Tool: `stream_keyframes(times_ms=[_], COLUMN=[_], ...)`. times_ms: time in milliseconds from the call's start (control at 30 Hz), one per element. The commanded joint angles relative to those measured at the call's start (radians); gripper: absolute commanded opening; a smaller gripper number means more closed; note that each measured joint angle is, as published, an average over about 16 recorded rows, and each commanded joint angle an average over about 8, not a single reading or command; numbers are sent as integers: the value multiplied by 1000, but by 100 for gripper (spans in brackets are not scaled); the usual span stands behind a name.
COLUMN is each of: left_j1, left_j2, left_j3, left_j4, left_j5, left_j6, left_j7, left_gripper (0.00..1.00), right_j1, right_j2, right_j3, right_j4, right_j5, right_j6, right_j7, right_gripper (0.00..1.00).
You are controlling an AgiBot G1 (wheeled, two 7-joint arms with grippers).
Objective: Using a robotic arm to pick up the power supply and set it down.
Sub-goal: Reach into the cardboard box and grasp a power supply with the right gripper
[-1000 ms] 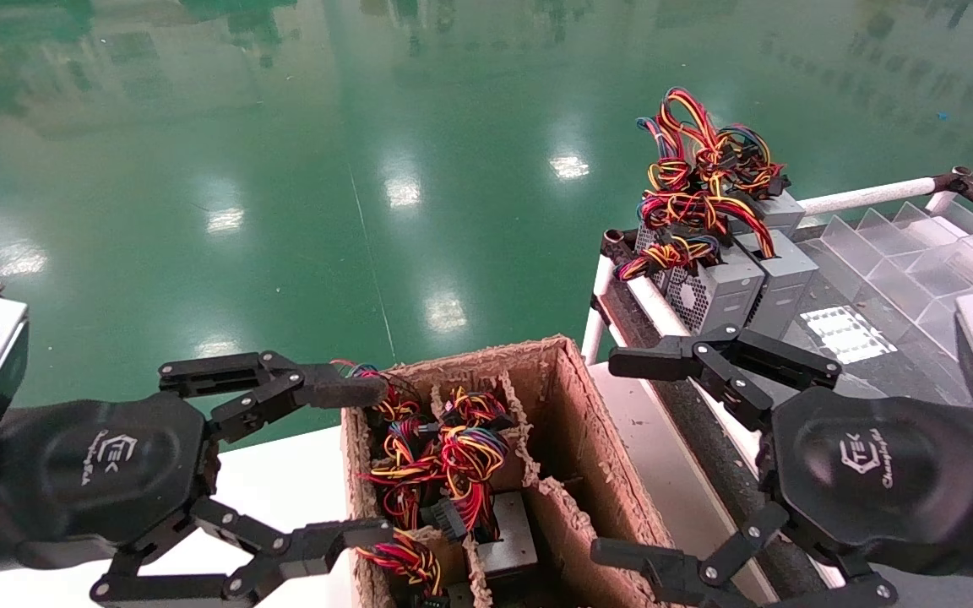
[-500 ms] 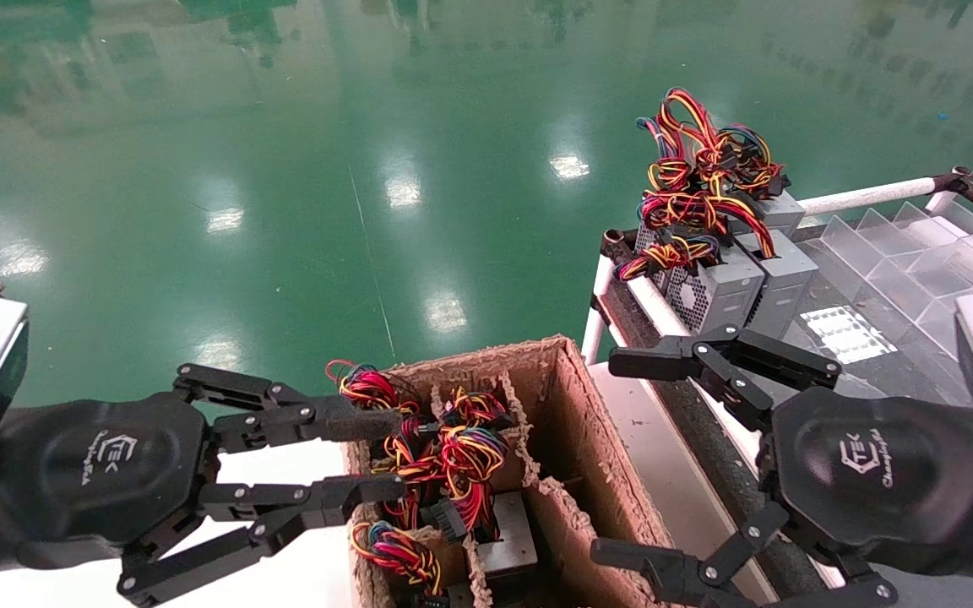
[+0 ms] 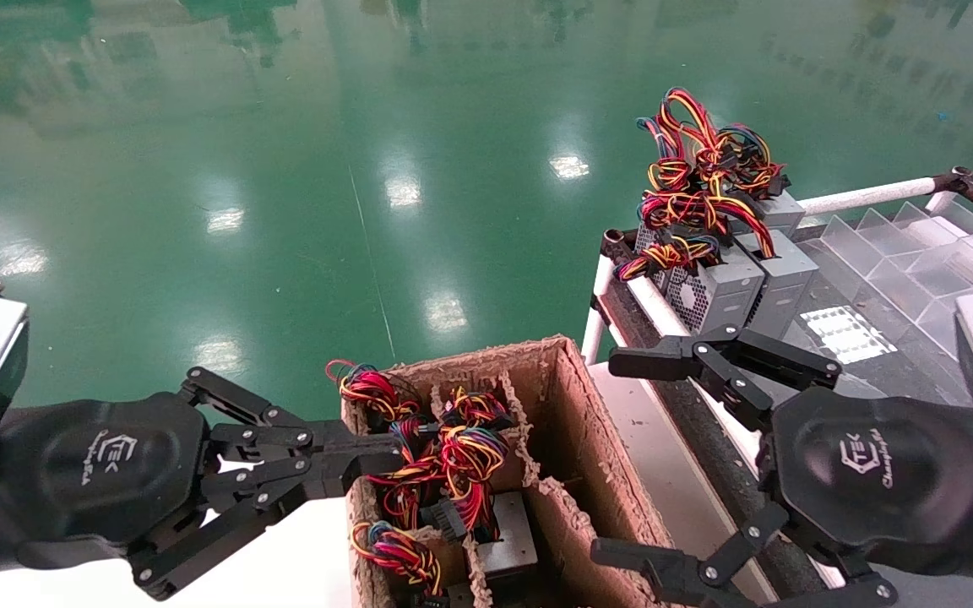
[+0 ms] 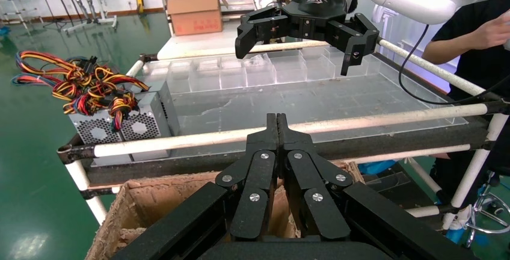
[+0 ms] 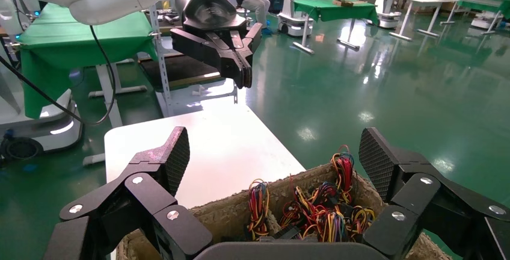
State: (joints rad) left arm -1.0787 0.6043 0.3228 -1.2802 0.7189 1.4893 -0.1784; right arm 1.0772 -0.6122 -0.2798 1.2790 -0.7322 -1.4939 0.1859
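Several power supplies sit in a brown divided carton [image 3: 567, 397], grey box tops [image 3: 508, 528] under tangled red, yellow and black wires [image 3: 453, 456]. More grey power supplies [image 3: 719, 287] stand on the rack at the right, also in the left wrist view [image 4: 129, 124]. My left gripper [image 3: 385, 456] is shut at the carton's left wall, with nothing between its fingers [image 4: 267, 129]. My right gripper [image 3: 622, 460] hangs wide open just right of the carton, holding nothing [image 5: 273, 151].
The carton rests on a white table [image 3: 284, 557]. The rack has white tube rails [image 3: 651, 308] and clear plastic dividers [image 3: 917, 245]. Green floor lies beyond. A person in black stands behind the rack [image 4: 481, 37].
My left gripper's fingers have closed from wide open to shut beside the carton's left wall. A wire bundle at that corner now shows. The right arm has not moved.
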Motion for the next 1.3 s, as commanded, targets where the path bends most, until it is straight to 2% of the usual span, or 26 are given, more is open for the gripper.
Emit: stream_keyframes(times_ms=[33,200,233,633,967,1300], left_j1=[0,0,0,-1,-1,-1], left_j2=[0,0,0,0,0,0], left_j3=[0,0,0,1,1,2], left_j4=[0,0,0,1,1,1], left_j5=[0,0,0,0,-1,-1], left_j6=[0,0,0,0,0,0], left_j7=[0,0,0,1,1,1], left_gripper=[31,93,100,100,100,100], right_j1=[0,-1,-1,13,113,209], right_j2=[0,-1,-2,-20,-72,-197], right_j3=[0,-1,-1,-12,-107,-235], right_j4=[0,-1,-2,-39,-32,-82], right_j5=[0,-1,-2,-40,-226,-417], right_j6=[0,2,4,45,135,177], right_j7=[0,0,-1,-1,118,232], right_gripper=[100,100,100,100,100,100])
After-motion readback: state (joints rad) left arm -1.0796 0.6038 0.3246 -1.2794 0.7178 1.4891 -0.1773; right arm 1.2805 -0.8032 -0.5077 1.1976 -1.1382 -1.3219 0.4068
